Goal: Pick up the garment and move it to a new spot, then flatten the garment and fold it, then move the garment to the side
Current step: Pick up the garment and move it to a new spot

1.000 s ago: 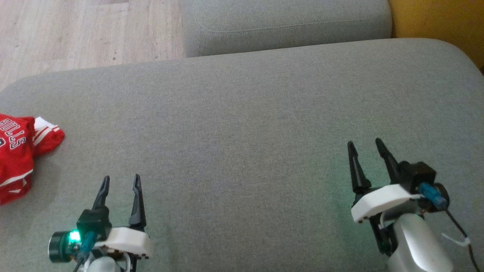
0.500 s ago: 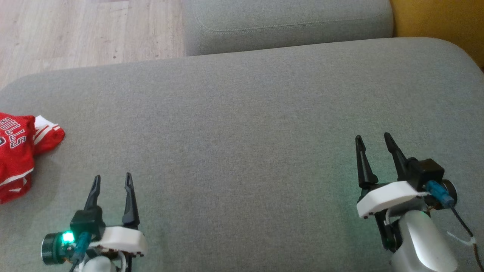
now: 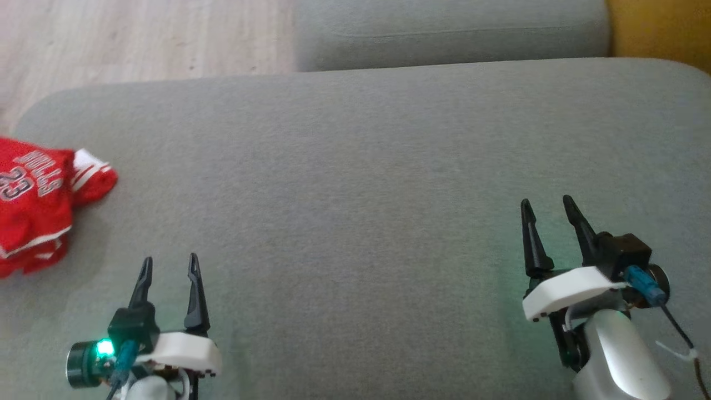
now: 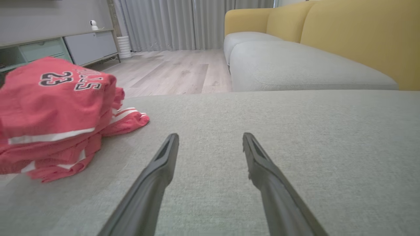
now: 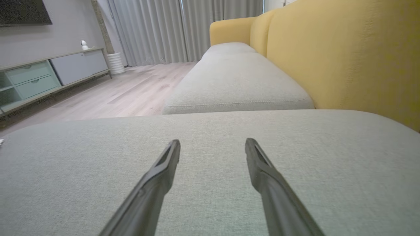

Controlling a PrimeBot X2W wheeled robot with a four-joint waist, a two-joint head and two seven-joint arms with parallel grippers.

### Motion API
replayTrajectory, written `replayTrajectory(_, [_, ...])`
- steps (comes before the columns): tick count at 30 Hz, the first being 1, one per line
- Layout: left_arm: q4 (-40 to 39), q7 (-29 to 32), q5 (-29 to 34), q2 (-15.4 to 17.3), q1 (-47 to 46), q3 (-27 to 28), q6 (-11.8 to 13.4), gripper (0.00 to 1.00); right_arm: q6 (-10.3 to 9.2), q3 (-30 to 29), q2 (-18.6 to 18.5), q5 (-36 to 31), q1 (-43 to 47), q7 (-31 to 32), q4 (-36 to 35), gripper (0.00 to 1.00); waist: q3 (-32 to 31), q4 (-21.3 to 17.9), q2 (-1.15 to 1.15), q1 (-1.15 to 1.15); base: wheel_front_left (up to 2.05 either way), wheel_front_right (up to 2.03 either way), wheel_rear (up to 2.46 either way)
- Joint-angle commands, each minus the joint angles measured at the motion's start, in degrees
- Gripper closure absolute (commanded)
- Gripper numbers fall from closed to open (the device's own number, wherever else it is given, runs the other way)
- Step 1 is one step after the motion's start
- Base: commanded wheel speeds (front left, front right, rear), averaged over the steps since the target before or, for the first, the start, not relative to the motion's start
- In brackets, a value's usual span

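Note:
A red jersey (image 3: 39,205) with white trim and the number 23 lies folded in a pile at the left end of the grey sofa cushion (image 3: 361,166); the left wrist view has the jersey (image 4: 52,108) at its left. My left gripper (image 3: 169,266) hovers open over the cushion, to the right of and nearer than the jersey, nothing between its fingers (image 4: 164,164). Far to the right, my right gripper (image 3: 547,205) is open too, above bare cushion, and its fingers (image 5: 259,167) hold nothing.
A second grey cushion (image 3: 450,28) adjoins at the far side, with the yellow sofa back (image 5: 344,59) on the right. Wooden floor (image 3: 139,39) lies beyond the cushion's far left edge. A low cabinet (image 5: 39,78) and curtains stand across the room.
The head camera has shifted left, so the whole picture slid right and more of the jersey shows. The left gripper moved slightly to the left and the right one edged forward and to the right.

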Motion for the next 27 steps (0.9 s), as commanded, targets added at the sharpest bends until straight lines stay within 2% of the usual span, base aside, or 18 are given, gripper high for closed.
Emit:
replayTrajectory(1, [-1.49,-0.7,0.2,0.45,-3.09,2.28,0.05,0.0,0.44,1.62,-0.2,-0.34,-2.56,-0.79,-1.79,0.0,1.05,2.37,0.0,0.0,0.0,0.0,0.0])
replayTrajectory(13, [-2.65,-0.7,-0.61,0.04,-2.51,5.19,0.49,0.0,0.44,8.22,-0.2,0.34,-5.28,-0.79,-0.94,0.0,3.25,14.61,0.0,0.0,0.0,0.0,0.0])
replayTrajectory(17, [-3.85,-0.7,-0.94,0.16,-1.12,8.1,0.87,0.0,0.44,12.09,-0.2,1.13,-6.31,-0.79,-0.42,0.0,3.38,17.03,0.0,0.0,0.0,0.0,0.0])
replayTrajectory(18, [-4.0,-0.7,-0.12,0.71,-0.68,7.53,-0.19,0.0,0.44,13.14,-0.2,1.37,-6.51,-0.79,-0.24,0.0,3.35,17.45,0.0,0.0,0.0,0.0,0.0])
replayTrajectory(21, [-6.53,-0.7,-0.26,0.58,-0.51,8.36,-0.02,0.0,0.44,15.87,-0.2,1.72,-7.06,-0.79,0.23,0.0,3.44,18.56,0.0,0.0,0.0,0.0,0.0])
replayTrajectory(27, [-7.04,-0.7,-0.35,0.19,0.84,9.44,-0.27,0.0,0.44,18.03,-0.2,2.52,-7.02,-0.79,1.12,0.0,2.87,20.11,0.0,0.0,0.0,0.0,0.0])
